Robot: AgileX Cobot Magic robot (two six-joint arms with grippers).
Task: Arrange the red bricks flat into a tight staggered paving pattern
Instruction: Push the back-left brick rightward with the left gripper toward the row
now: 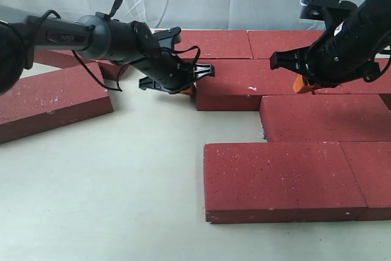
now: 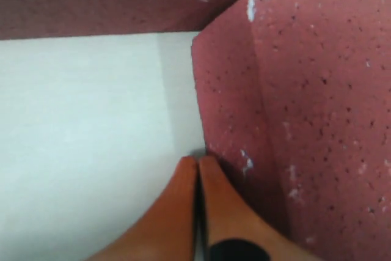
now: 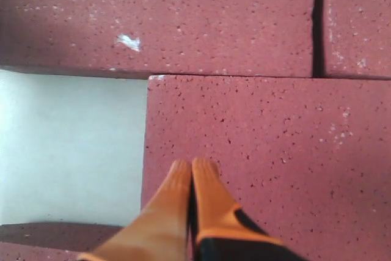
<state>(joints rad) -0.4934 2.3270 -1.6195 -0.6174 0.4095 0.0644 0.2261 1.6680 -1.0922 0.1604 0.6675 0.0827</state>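
— Why do the red bricks (image 1: 287,178) sit staggered across the table (image 1: 122,200)?
— It's paving half done. A loose brick (image 1: 49,99) lies well to the left of the left gripper (image 2: 197,169).
— Is it holding anything?
— No, it's pinched closed and empty, tips against the brick end just ahead, probably to nudge it tight. The right gripper (image 3: 192,172), also clenched, points at the brick beneath.

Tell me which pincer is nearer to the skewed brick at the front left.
Left. The left pincer, shut, rests at the end of a second-row brick, right of the skewed brick; the right pincer, shut, hangs over the paved bricks much farther right.
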